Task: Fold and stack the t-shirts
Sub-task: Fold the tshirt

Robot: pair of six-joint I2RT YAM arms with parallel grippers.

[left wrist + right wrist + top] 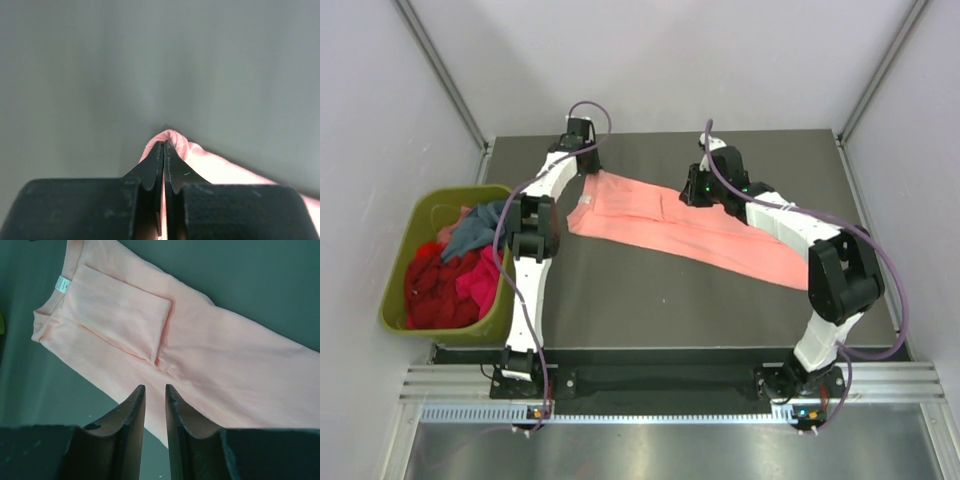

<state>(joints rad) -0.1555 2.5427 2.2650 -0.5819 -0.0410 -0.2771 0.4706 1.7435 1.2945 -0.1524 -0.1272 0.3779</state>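
A large salmon-pink t-shirt (690, 228) lies folded lengthwise as a long band across the dark table, collar end at the far left. My left gripper (588, 170) is shut on a pinch of the pink shirt (172, 137) at that far-left end, near the table's back. My right gripper (698, 190) hovers over the band's far edge near its middle; its jaws stand slightly apart over the pink cloth (200, 345) and hold nothing. A folded sleeve (125, 320) and a white label (62, 284) show in the right wrist view. Red, magenta and teal shirts (450, 270) lie in the bin.
An olive-green plastic bin (395, 285) stands off the table's left edge beside the left arm. Grey walls enclose the table at the back and both sides. The dark table top (650, 300) shows bare between the shirt and the arm bases.
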